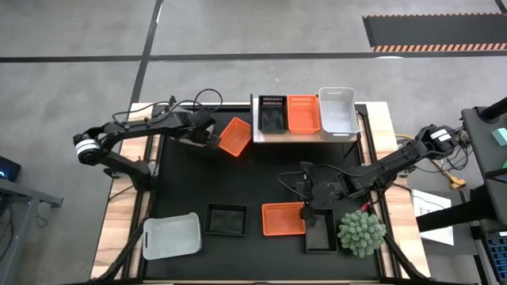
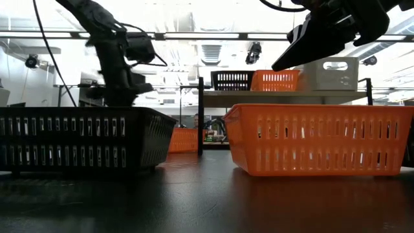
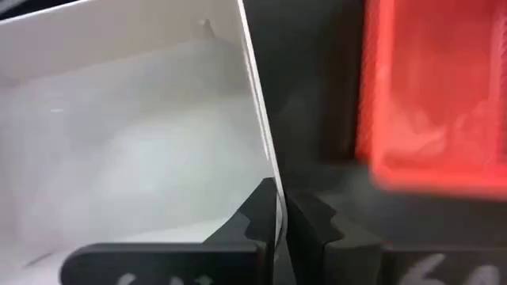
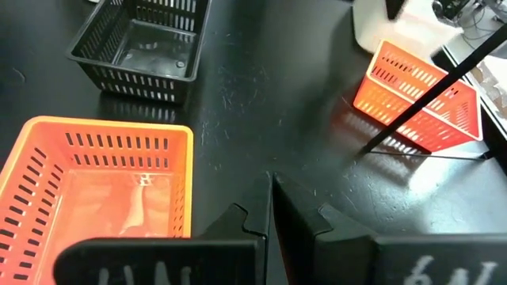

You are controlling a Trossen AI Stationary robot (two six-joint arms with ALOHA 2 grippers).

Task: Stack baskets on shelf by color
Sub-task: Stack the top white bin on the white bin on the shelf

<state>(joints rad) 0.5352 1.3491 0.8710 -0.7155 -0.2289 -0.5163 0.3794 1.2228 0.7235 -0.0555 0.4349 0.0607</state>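
In the left wrist view my left gripper (image 3: pixel 279 226) is shut on the thin wall of a white basket (image 3: pixel 135 142), with a blurred orange basket (image 3: pixel 432 95) beyond it. In the high view it (image 1: pixel 211 136) stands at the far left, beside a tilted orange basket (image 1: pixel 234 136). The shelf (image 1: pixel 305 138) at the far edge carries a black (image 1: pixel 272 113), an orange (image 1: pixel 302 113) and a white basket (image 1: pixel 337 111). My right gripper (image 4: pixel 271 202) is shut and empty above the mat, beside another orange basket (image 1: pixel 283 219). My left gripper pinches the white basket's side wall at its upper edge (image 3: pixel 272 186) between the two fingers, one finger inside the basket and one outside. Whether the basket rests on the mat or hangs clear I cannot tell.
A black basket (image 1: pixel 226 219) and a white basket (image 1: pixel 170 236) lie near the front left. Another black basket (image 1: pixel 321 235) sits beside a green spiky plant (image 1: pixel 362 231) at the front right. Cables run behind the left arm.
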